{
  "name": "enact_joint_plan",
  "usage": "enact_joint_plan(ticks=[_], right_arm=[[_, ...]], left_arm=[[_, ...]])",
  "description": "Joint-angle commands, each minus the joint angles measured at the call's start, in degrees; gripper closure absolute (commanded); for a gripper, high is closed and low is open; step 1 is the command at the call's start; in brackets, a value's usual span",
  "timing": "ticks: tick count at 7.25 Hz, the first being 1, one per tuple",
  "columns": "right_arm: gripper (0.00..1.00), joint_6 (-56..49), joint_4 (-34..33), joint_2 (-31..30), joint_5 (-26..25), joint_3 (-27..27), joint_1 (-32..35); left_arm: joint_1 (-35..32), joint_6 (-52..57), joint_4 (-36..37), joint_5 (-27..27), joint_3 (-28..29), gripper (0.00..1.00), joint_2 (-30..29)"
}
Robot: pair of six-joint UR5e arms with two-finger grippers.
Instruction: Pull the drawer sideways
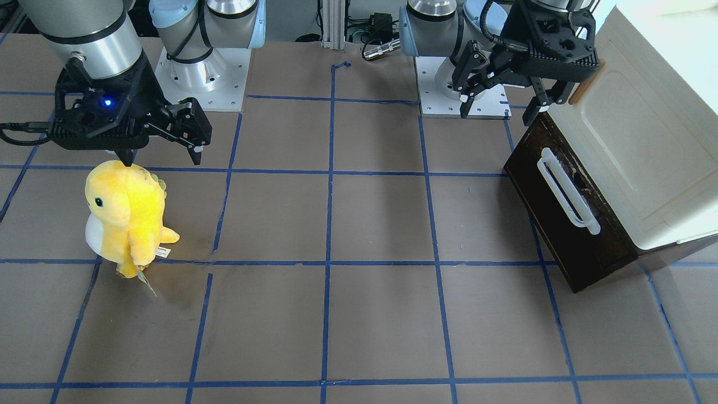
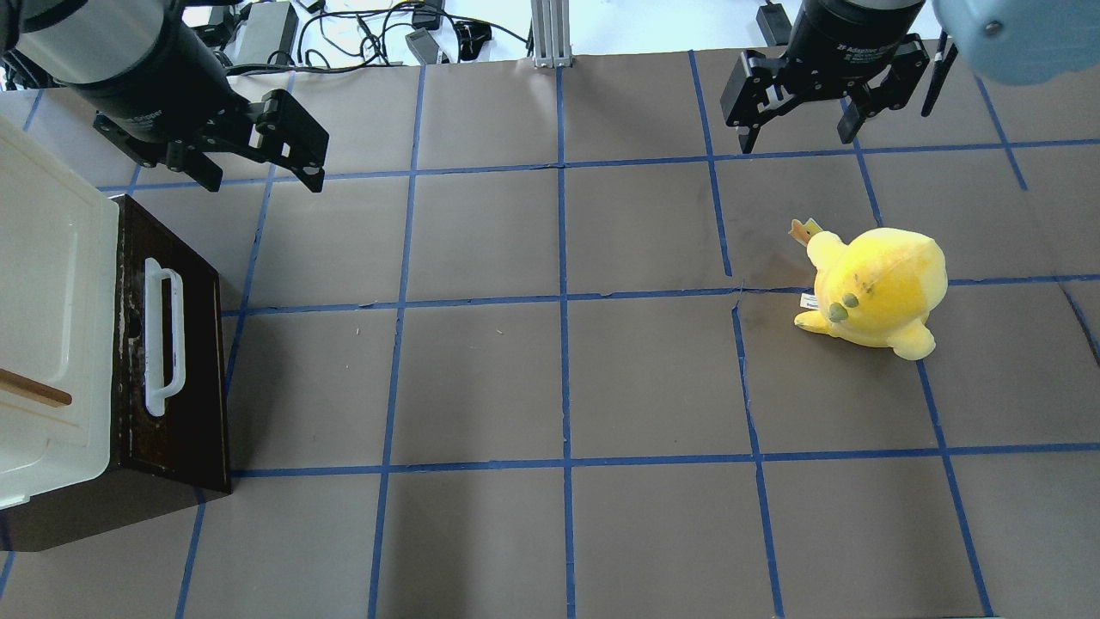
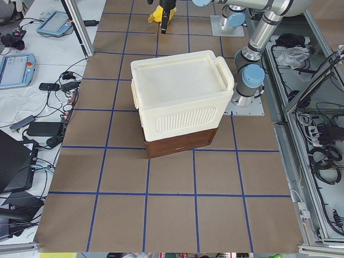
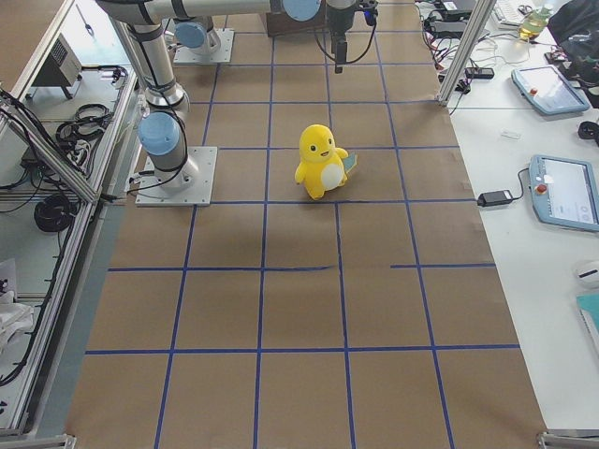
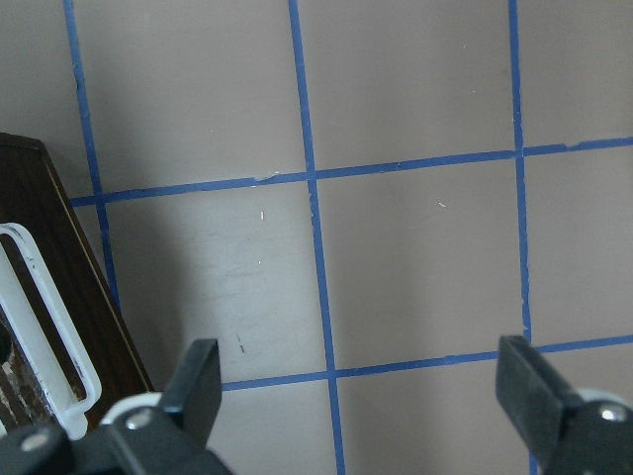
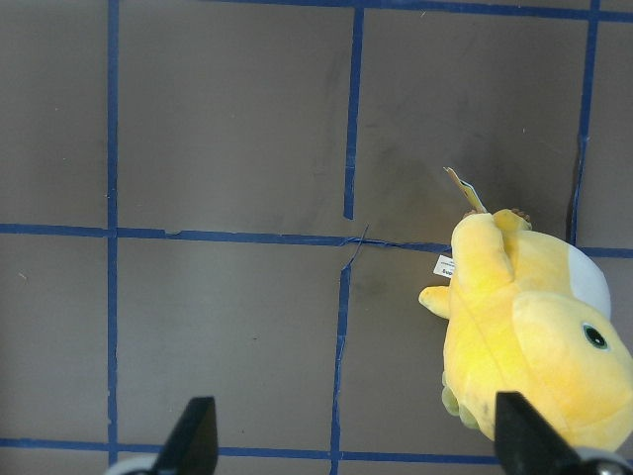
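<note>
The drawer has a dark brown front with a long white bar handle. It sits shut at the bottom of a cream cabinet at the table's left end. It also shows in the front-facing view and at the left edge of the left wrist view. My left gripper is open and empty. It hovers above the table just past the far end of the drawer front, clear of the handle. My right gripper is open and empty, high over the table's right side.
A yellow plush toy stands on the right half of the table, below and near my right gripper. The brown table is marked with a blue tape grid. Cables and a metal post lie along the far edge.
</note>
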Motion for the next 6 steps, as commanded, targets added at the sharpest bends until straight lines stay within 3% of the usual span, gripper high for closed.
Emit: enact_joint_plan(ticks=[1,5,6], right_arm=[[0.00,0.0,0.0,0.0,0.0,0.0,0.0],[0.00,0.0,0.0,0.0,0.0,0.0,0.0],[0.00,0.0,0.0,0.0,0.0,0.0,0.0]], left_arm=[[0.5,0.1,0.1,0.0,0.1,0.00,-0.3],[0.1,-2.4,0.9,0.0,0.4,0.00,-2.4],[0.0,-3.2,1.1,2.7,-0.2,0.00,-3.5]])
